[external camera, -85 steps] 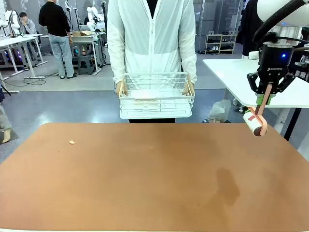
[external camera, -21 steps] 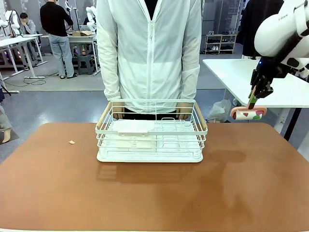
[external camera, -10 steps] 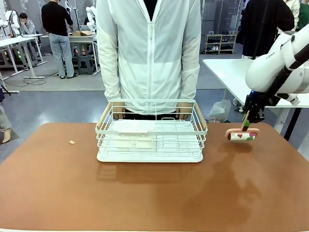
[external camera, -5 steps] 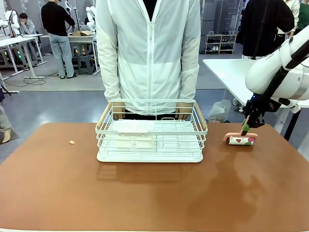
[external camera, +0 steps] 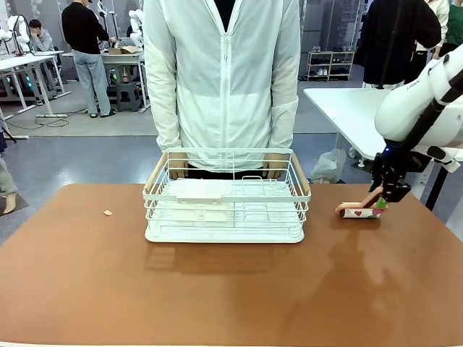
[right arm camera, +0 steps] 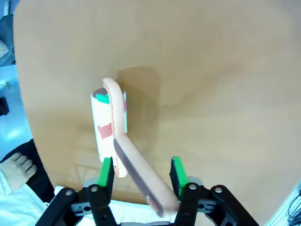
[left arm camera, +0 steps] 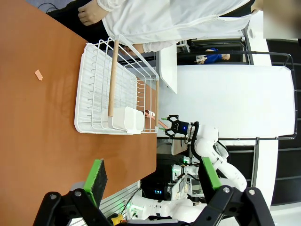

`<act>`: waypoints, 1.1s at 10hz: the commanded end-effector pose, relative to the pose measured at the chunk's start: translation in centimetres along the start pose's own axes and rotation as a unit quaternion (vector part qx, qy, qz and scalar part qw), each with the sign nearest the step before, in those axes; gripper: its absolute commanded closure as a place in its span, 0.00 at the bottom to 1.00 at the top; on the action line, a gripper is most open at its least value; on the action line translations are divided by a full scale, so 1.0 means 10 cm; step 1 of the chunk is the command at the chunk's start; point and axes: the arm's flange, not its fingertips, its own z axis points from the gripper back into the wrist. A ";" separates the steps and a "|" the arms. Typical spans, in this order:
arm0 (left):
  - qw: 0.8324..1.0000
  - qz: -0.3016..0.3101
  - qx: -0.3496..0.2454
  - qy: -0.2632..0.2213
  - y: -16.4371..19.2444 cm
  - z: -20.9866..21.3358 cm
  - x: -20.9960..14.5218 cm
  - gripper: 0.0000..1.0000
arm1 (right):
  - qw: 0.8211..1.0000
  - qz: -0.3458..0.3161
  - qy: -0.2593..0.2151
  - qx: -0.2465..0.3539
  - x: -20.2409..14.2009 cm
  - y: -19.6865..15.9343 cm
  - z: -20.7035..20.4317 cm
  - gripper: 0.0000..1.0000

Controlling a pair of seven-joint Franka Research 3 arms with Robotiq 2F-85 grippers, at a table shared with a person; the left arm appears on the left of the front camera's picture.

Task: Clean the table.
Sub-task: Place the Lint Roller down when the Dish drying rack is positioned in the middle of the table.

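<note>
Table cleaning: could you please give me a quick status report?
Right gripper open, letting go of lint roller's handle, roll on the table. Left gripper open, holding nothing. Crumb at table's left. White wire rack sits mid-table.

White rounded right arm [external camera: 416, 108] — black tool [external camera: 394, 191] with green pads [right arm camera: 176, 170] — blue light.

Robotics lab: white workbenches [external camera: 22, 63], robot arms.
</note>
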 end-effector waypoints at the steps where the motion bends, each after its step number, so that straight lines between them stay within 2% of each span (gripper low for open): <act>1: 1.000 -0.004 -0.013 0.000 -0.01 0.03 0.00 0.00 | 0.999 0.004 -0.024 -0.034 -0.08 -0.12 0.14 0.00; 2: 1.000 -0.004 -0.013 0.000 -0.01 0.03 0.00 0.00 | 0.997 0.002 -0.044 -0.069 -0.09 -0.17 0.14 0.00; 5: 1.000 -0.004 -0.013 0.000 -0.01 0.03 0.00 0.00 | 0.993 0.030 -0.030 -0.114 -0.11 -0.26 0.28 0.00; 7: 1.000 -0.004 -0.013 0.000 -0.01 0.03 0.00 0.00 | 0.991 0.029 -0.036 -0.125 -0.09 -0.25 0.36 0.00; 9: 1.000 -0.004 -0.013 0.000 -0.01 0.03 0.00 0.00 | 0.989 0.028 -0.042 -0.138 -0.08 -0.08 0.39 0.00; 10: 1.000 -0.004 -0.013 0.000 -0.01 0.03 0.00 0.00 | 0.992 0.024 -0.032 -0.122 -0.09 -0.26 0.33 0.00; 11: 1.000 -0.004 -0.013 0.000 -0.01 0.03 0.00 0.00 | 0.992 0.024 -0.032 -0.122 -0.09 -0.26 0.33 0.00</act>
